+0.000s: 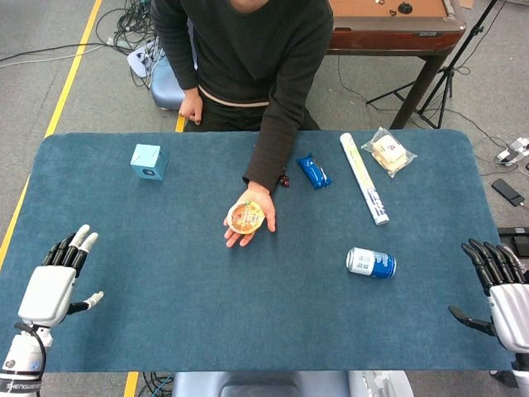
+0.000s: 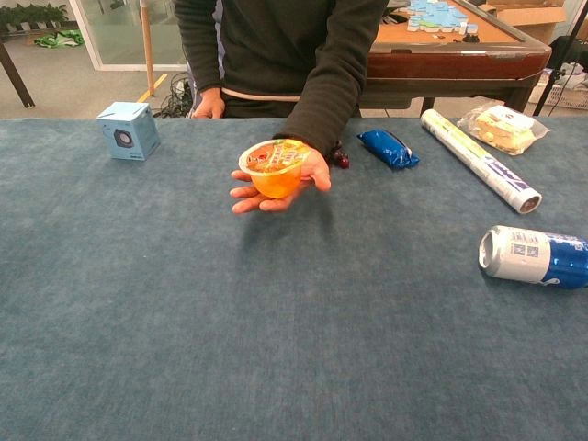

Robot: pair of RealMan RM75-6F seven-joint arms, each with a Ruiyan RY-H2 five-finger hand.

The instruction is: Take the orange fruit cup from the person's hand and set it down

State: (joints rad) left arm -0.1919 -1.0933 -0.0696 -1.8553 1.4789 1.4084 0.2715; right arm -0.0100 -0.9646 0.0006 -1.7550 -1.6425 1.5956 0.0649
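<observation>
The orange fruit cup [image 1: 246, 217] [image 2: 275, 169] rests on the person's upturned palm [image 1: 244, 232] above the middle of the blue table, foil lid up. My left hand [image 1: 54, 284] hovers at the near left edge, fingers spread and holding nothing. At the near right edge my right hand [image 1: 501, 291] is likewise spread and empty. Both hands are far from the cup and show only in the head view.
A light blue cube [image 1: 149, 161] sits at the far left. A blue snack packet [image 1: 313, 170], a white tube [image 1: 364, 178] and a bagged sandwich [image 1: 389, 151] lie at the far right. A blue can [image 1: 371, 263] lies on its side between the cup and my right hand.
</observation>
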